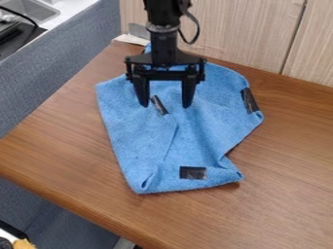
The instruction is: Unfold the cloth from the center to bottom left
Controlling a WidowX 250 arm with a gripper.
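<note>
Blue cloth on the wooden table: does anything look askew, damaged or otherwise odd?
The blue cloth lies creased and partly folded, its outline uneven, which fits an unfinished unfolding. Three black patches stand out against the blue: near the bottom edge, at the right edge, and one slanted below the tool. I see no spill.

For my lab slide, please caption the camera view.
An open black pincer hangs over a rumpled blue cloth on a wooden table.

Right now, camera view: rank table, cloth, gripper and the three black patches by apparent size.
Table
Cloth
Gripper
Right patch and bottom patch: too alike to rank
Middle patch
</note>
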